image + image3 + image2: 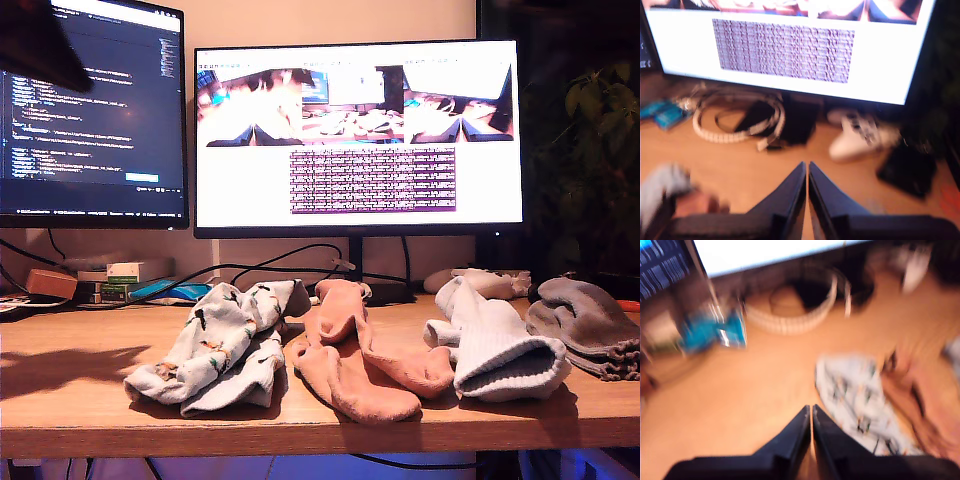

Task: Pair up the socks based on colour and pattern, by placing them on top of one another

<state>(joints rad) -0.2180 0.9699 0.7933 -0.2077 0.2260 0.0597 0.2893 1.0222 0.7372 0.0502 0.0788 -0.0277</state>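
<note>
Socks point(340, 345) soft, ribbed, frilly, heaped in pairs, wooden desk point(70, 390)

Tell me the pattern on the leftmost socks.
Pale blue socks with small dark prints; clearest in the exterior view.

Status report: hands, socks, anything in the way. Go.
First hand shut, empty, above the desk. Second hand shut, empty. Socks in four piles: patterned, pink, pale blue, grey. Nothing blocking.
</note>
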